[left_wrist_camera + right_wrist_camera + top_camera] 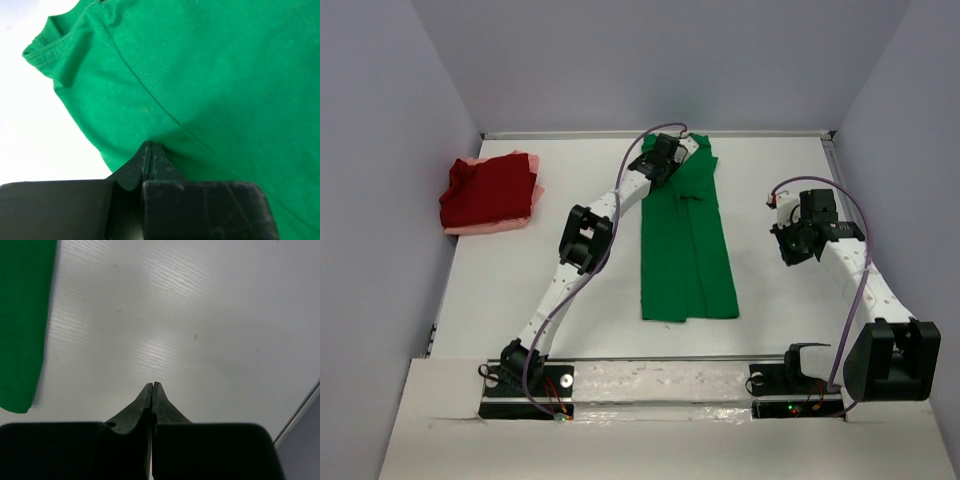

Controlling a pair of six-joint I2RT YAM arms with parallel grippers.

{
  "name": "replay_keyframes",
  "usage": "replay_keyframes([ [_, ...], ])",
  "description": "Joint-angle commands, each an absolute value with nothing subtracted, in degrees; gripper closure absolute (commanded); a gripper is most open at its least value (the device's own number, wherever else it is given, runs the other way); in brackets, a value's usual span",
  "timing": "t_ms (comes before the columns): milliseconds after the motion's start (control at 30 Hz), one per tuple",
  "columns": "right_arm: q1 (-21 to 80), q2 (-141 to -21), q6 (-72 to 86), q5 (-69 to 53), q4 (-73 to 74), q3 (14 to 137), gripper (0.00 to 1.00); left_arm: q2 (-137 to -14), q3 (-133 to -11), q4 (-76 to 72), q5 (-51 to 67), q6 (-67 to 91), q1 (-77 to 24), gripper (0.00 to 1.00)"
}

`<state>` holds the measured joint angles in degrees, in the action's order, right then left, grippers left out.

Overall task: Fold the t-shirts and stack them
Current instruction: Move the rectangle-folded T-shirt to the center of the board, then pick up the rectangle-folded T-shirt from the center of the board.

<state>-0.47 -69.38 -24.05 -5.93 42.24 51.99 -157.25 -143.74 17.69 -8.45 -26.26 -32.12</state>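
Observation:
A bright green t-shirt (685, 240) lies lengthwise down the middle of the table, folded into a long narrow strip. My left gripper (688, 150) is at its far end by the collar, shut on the green cloth (200, 75), which creases in toward the fingertips (151, 146). A folded dark red t-shirt (485, 190) rests on a pale pink one (490, 227) at the far left. My right gripper (788, 240) hovers shut and empty over bare table, right of the green shirt (22, 315); its fingers (152, 390) meet with nothing between them.
The white table (520, 290) is boxed in by pale walls at the back and both sides. Its right edge (300, 410) shows in the right wrist view. Both arm bases sit on the near rail (660, 385).

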Motion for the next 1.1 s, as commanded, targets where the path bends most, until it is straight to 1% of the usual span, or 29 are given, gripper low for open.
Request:
replay_keyframes([
  [0,-1.0,-69.8,-24.7,-7.1,42.8,54.6,1.0,-159.0,-146.1,16.4,-15.6,-22.8,-31.1,1.0],
  [167,-1.0,-70.3,-24.7,-8.0,42.8,54.6,1.0,-158.0,-145.2,14.7,-18.7,-21.3,-31.1,1.0],
  [200,-1.0,-70.3,-24.6,-8.1,42.8,54.7,1.0,-157.2,-142.1,13.5,-18.7,-21.3,-31.0,1.0],
  [300,-1.0,-70.1,-24.6,-8.3,42.8,54.8,1.0,-152.6,-137.1,8.0,-18.3,-21.5,-31.1,1.0],
  [467,-1.0,-68.6,-24.5,-8.4,43.3,55.3,1.0,-147.4,-135.8,7.7,-17.2,-21.4,-31.7,1.0],
  [600,-1.0,-68.1,-24.3,-9.1,43.8,55.9,1.0,-140.9,-129.1,7.2,-16.0,-21.4,-32.0,1.0],
  [800,-1.0,-68.7,-24.8,-12.9,44.9,59.7,1.0,-126.7,-116.6,7.6,-10.1,-18.9,-32.1,0.99],
  [867,-1.0,-69.5,-25.0,-14.4,45.7,60.8,0.99,-121.1,-112.7,9.0,-8.7,-17.4,-32.0,0.89],
  [933,-1.0,-70.7,-25.2,-17.3,47.0,62.7,0.98,-116.2,-110.4,10.8,-3.6,-17.2,-31.9,0.82],
  [1000,-1.0,-71.5,-25.5,-18.7,48.0,63.8,1.0,-113.7,-107.0,14.1,1.9,-16.5,-32.0,0.81],
  [1033,-1.0,-72.0,-25.5,-20.2,48.8,64.3,1.0,-111.6,-105.7,15.2,6.6,-16.3,-31.9,0.82],
  [1067,-1.0,-72.9,-25.4,-21.1,49.1,65.1,1.0,-110.9,-104.5,16.0,8.9,-15.5,-31.9,0.89],
])
